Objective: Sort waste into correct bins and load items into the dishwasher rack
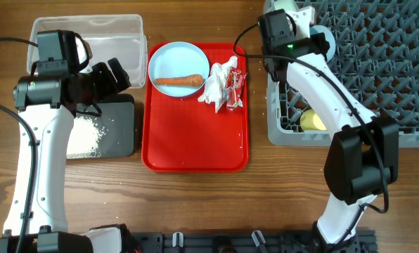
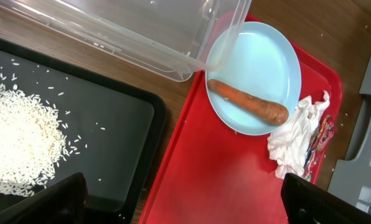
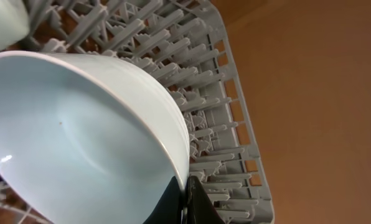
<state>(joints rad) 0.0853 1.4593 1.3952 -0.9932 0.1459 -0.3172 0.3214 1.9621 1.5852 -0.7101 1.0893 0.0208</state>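
1. Clear box (image 1: 118, 31) at the bench's (image 1: 195, 204) far left corner. The black tray (image 1: 121, 126), just beside it, carries a heap of rice (image 1: 83, 135).
2. Left hand (image 1: 119, 76): fingers spread wide, gripping nothing, above the black tray's right edge.
3. Red tray (image 1: 195, 144): the plate (image 1: 178, 60) bears the carrot (image 1: 178, 81), and the wrappers (image 1: 222, 84) touch the plate's right rim.
4. Right hand (image 3: 184, 193): fingers pinch the rim of the white-blue bowl (image 3: 79, 143) over the pegs at the left side of the rack (image 1: 378, 63).
5. Yellow cup (image 1: 311, 121): inside the rack, near its front-left corner.

Carrot (image 2: 248, 102) on blue plate (image 2: 266, 62) — rice (image 2: 17, 137) in black tray (image 2: 111, 118).
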